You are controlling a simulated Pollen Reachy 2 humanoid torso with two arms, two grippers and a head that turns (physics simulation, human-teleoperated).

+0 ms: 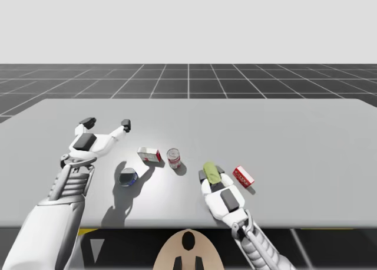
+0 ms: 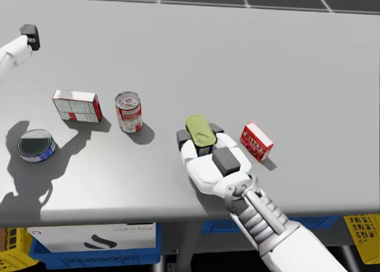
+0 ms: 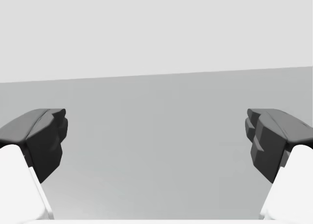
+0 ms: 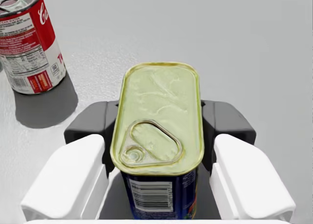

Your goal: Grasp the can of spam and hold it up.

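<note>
**A:** so where's the blue rectangular tin with the pale gold pull-tab lid (image 4: pixel 157 111)?

**B:** it's upright in my right gripper (image 4: pixel 160 126), dark fingers pressed on both sides, properly clamped. It's between the red-and-white round can (image 2: pixel 129 111) and the small red box (image 2: pixel 256 141).

**A:** left gripper (image 1: pixel 106 124)?

**B:** fingers spread wide, over the grey table (image 1: pixel 283 134).

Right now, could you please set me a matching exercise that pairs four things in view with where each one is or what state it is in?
Things:
1. rectangular can
2. red and white round can
3. low blue can
4. left gripper

Places or states:
A. open above the bare table
B. upright beside the white and red box
C. clamped in the right gripper
D. the can furthest to my left

Pairs: 1-C, 2-B, 3-D, 4-A.
</note>
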